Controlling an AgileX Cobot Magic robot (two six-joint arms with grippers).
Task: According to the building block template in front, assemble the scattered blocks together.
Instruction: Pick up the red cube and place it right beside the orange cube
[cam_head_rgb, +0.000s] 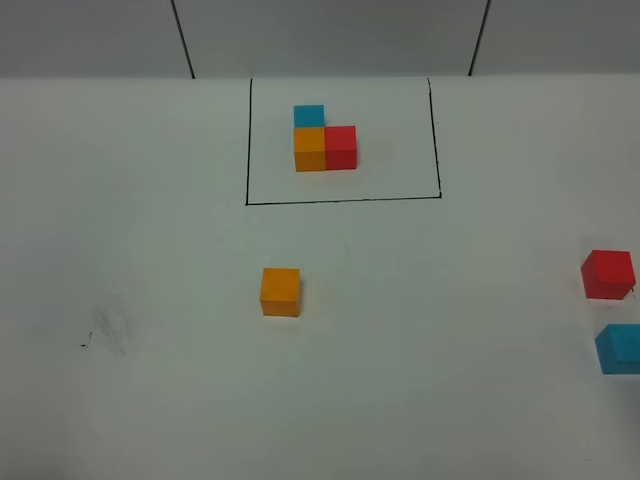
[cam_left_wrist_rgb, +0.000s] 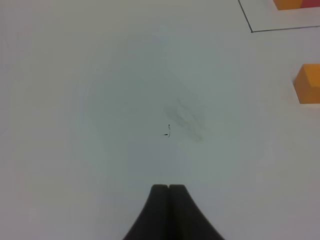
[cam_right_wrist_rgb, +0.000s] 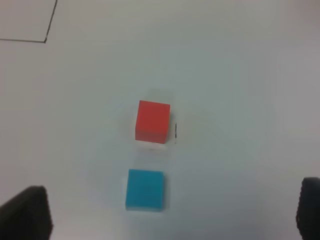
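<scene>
Right hand (cam_right_wrist_rgb: 172, 197) spread wide, red cube (cam_right_wrist_rgb: 145, 188) just ahead, far right of the bench (cam_head_rgb: 450, 350); left hand (cam_left_wrist_rgb: 169, 189) pinched together. Looks light, rigid (matte, probably grippy), so squeeze opposite flat faces.

No words, numbers or signs can be read here. A tiny black mark (cam_left_wrist_rgb: 167, 131) on the table (cam_left_wrist_rgb: 75, 100) looks like a scribble, too small to read. A short black line (cam_right_wrist_rgb: 175, 131) sits just beside the red cube (cam_right_wrist_rgb: 152, 121), and I cannot tell if it is a letter.
</scene>
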